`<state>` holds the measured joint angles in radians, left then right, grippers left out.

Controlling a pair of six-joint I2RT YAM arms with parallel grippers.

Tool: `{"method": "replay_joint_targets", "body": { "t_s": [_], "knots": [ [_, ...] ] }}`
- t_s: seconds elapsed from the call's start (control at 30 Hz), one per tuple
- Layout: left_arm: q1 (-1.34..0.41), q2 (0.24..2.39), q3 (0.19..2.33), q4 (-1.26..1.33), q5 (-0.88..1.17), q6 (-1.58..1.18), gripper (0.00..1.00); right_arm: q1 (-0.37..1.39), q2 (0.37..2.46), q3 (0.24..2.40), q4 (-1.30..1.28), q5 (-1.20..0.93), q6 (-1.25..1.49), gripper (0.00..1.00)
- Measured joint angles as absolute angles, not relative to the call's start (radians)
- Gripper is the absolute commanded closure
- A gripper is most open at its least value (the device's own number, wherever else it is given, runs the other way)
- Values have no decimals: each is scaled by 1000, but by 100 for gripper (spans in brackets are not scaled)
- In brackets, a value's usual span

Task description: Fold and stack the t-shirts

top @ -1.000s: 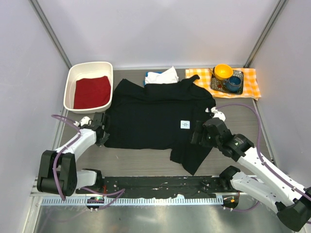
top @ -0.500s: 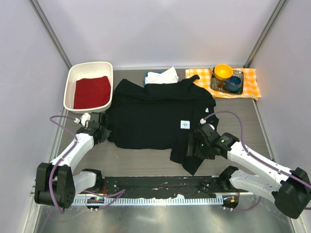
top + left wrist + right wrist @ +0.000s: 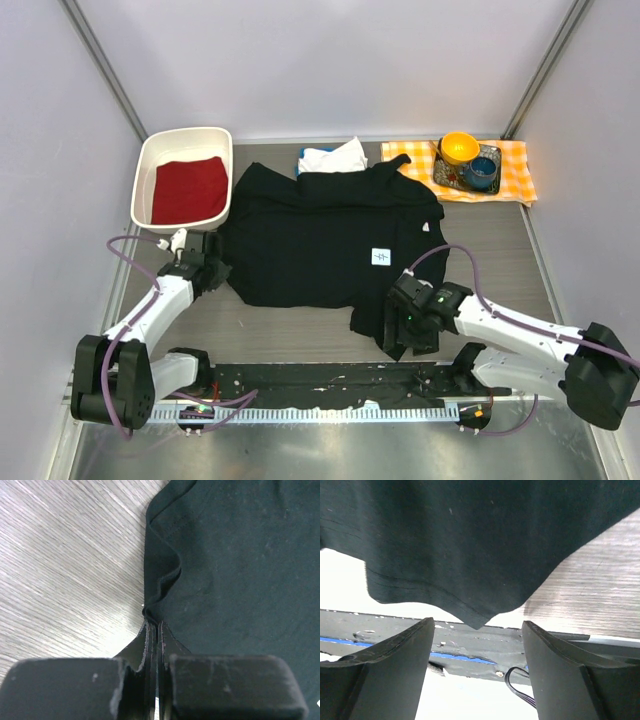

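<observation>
The large black t-shirt (image 3: 320, 235) lies spread on the table, with its white square label (image 3: 380, 257) up. My left gripper (image 3: 205, 262) is shut on the shirt's left edge. In the left wrist view the closed gripper (image 3: 154, 625) pinches a fold of the black hem (image 3: 160, 587). My right gripper (image 3: 402, 335) is open over the shirt's near right corner. In the right wrist view that corner (image 3: 470, 555) hangs between the spread fingers (image 3: 400, 660) without touching them. A white t-shirt (image 3: 338, 157) lies behind the black one, with a blue one (image 3: 302, 153) peeking out beside it.
A white bin (image 3: 150, 160) holding a red cloth (image 3: 187, 190) stands at the back left. An orange-and-white checked cloth (image 3: 512, 170) at the back right carries a tray with an orange bowl (image 3: 459, 147) and a blue cup (image 3: 481, 172). A black rail (image 3: 330, 378) runs along the near edge.
My right gripper has moved from beside the label toward the near edge, to the shirt's near right corner. My left gripper has shifted slightly, drawing the shirt's left edge inward.
</observation>
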<state>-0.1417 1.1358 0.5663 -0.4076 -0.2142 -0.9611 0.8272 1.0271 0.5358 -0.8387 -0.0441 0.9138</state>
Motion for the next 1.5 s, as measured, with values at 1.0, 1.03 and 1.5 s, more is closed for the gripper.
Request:
{"method": "replay_joint_targets", "body": {
  "t_s": [1.0,1.03,1.5],
  "knots": [
    [-142,1111,556,-391,-197,-960,100,865,1176,533,-798,-36,1024,66],
    [-142,1110,556,-391,-198,-960,100,865,1186,538,-786,-39,1026,69],
    [-142,1071,540,-395,-198,-957,100,902,1161,550,-715,31,1049,99]
  ]
}}
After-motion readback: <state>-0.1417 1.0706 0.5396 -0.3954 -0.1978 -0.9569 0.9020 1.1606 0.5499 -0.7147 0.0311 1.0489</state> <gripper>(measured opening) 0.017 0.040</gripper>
